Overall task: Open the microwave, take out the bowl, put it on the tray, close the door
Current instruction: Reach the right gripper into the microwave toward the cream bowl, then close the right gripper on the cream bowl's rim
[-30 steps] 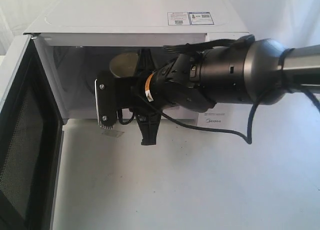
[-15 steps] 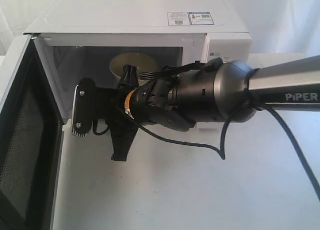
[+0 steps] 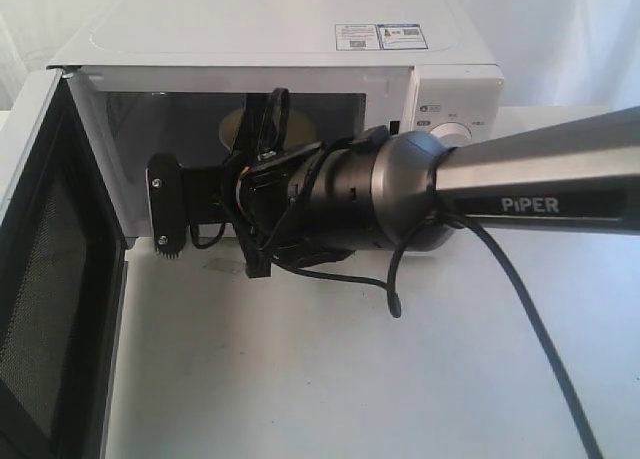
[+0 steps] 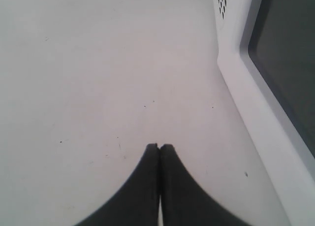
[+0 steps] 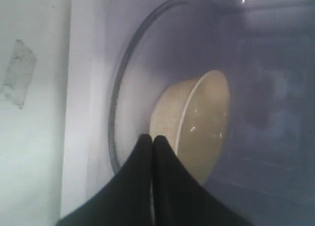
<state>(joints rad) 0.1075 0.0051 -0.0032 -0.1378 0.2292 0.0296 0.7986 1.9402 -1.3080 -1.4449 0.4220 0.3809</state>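
Microwave (image 3: 250, 29) on white table (image 3: 350, 379), exterior view: door (image 3: 60, 279) swung wide to the left. Two stickers (image 3: 381, 36) on top, print too small to read. Right arm (image 3: 540, 184), marked "PiPER", reaches across to the opening. Bowl (image 3: 238, 129) sits inside the cavity, partly hidden behind the arm.

Left wrist view: left gripper (image 4: 159, 147) fingers pressed together, holding nothing, over the table beside the door.

Right wrist view: right gripper (image 5: 152, 137) fingers pressed together, holding nothing, tip just in front of the bowl on the glass turntable (image 5: 130, 98). Can't tell if it touches.
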